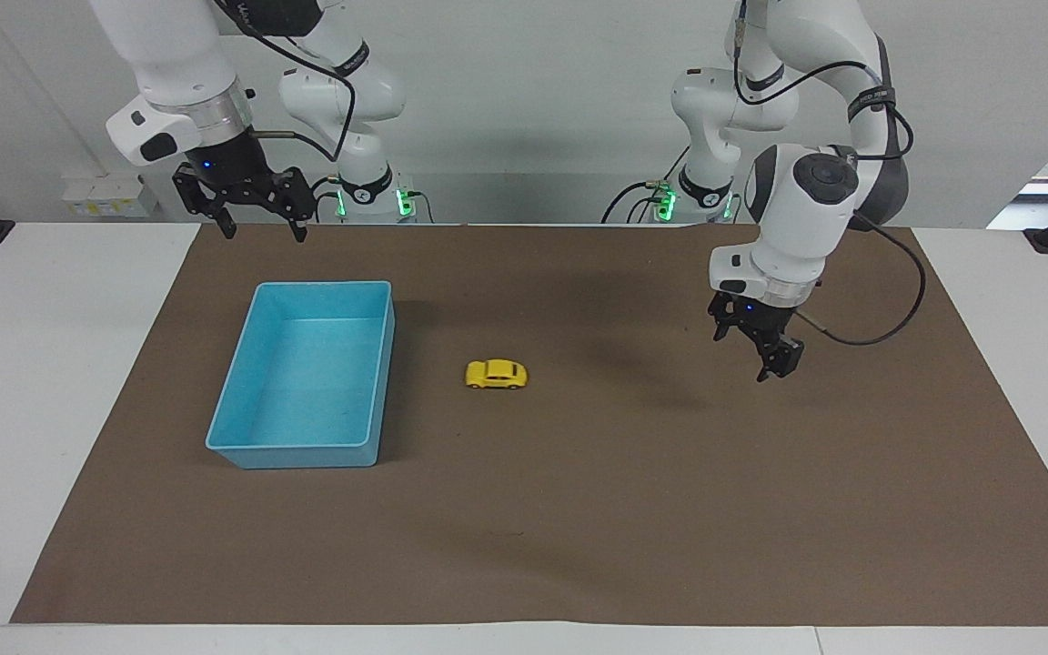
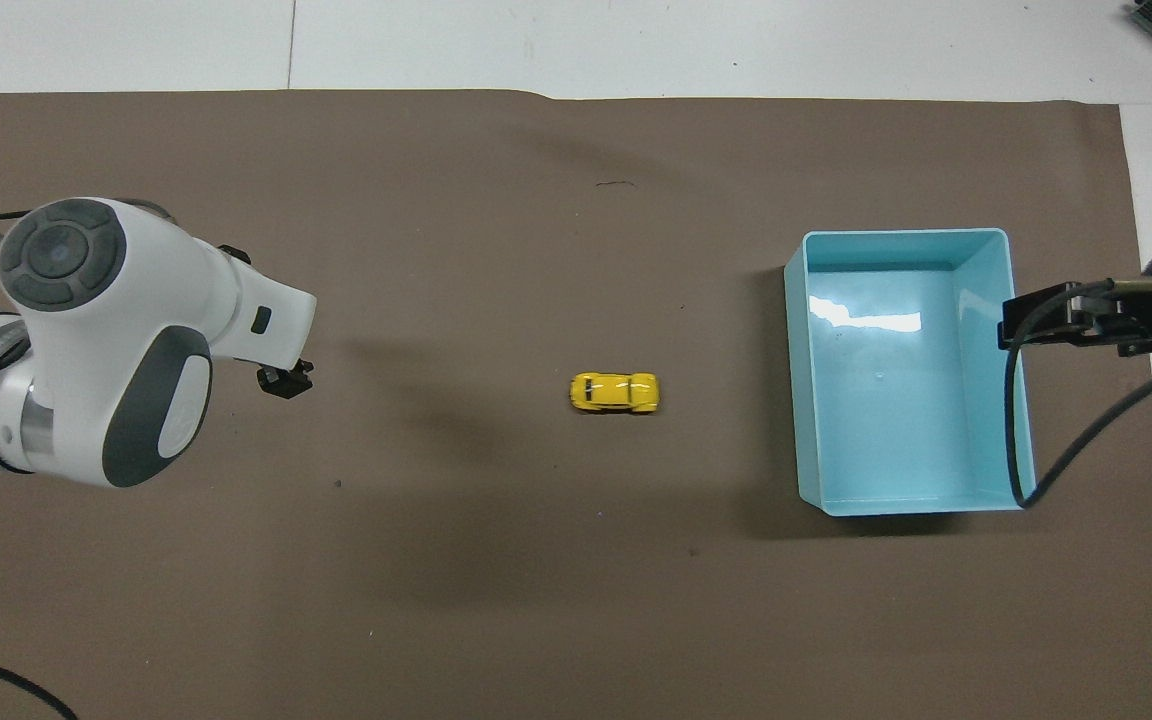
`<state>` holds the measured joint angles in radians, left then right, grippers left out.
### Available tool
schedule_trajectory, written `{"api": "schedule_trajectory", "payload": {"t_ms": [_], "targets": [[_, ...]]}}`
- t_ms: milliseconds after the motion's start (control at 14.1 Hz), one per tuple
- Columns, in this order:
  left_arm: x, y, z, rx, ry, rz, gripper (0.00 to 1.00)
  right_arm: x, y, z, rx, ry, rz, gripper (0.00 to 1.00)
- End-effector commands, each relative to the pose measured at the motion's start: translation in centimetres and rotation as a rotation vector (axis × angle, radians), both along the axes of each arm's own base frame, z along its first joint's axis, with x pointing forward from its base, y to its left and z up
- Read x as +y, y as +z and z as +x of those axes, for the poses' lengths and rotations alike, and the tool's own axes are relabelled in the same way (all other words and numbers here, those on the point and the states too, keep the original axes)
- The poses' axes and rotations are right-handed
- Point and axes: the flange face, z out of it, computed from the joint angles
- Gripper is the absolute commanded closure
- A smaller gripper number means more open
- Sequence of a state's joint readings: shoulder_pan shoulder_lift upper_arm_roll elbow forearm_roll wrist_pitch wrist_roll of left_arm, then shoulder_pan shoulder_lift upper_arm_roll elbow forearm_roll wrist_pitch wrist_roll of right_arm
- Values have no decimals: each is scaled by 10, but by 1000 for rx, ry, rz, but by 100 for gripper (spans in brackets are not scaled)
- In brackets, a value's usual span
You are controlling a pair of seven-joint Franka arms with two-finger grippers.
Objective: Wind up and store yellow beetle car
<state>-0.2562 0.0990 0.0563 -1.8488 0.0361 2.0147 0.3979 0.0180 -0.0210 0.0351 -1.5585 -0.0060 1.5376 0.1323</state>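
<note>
Brown paper covers most of a white table, and a plain pale wall stands past the robots.

Going across the facing view from its first side: the right gripper hangs in the air over the edge of the paper nearest the robots, at the right arm's end of the table. Its two fingers are spread wide and hold nothing. This arm waits.

Next comes the blue bin. It sits on the paper, open at the top, with nothing in it.

Then comes the yellow beetle car. It stands on its wheels on the bare paper, near the bin but not touching it. Nothing lies between the car and the bin.

Last is the left gripper. It hangs over the paper toward the left arm's end of the table, well apart from the car. Its fingers are open and hold nothing. A black cable loops out beside its wrist.

From above, the car sits between the left gripper and the bin, nearer the bin.
</note>
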Motion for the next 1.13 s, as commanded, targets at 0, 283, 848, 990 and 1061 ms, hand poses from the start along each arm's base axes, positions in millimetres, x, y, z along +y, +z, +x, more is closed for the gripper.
{"api": "schedule_trajectory", "payload": {"t_ms": [0, 283, 848, 990, 1061], "targets": [[24, 32, 3, 6, 231, 2, 0, -2, 2, -1, 4, 11, 21, 0], [59, 83, 2, 28, 349, 2, 0, -2, 2, -1, 4, 11, 21, 0], [84, 146, -12, 79, 495, -16, 0, -3, 2, -1, 6, 9, 21, 0], [88, 162, -17, 56, 503, -21, 0, -3, 2, -3, 16, 2, 20, 0], [94, 171, -27, 38, 513, -30, 0, -1, 0, -6, 32, 14, 20, 0]]}}
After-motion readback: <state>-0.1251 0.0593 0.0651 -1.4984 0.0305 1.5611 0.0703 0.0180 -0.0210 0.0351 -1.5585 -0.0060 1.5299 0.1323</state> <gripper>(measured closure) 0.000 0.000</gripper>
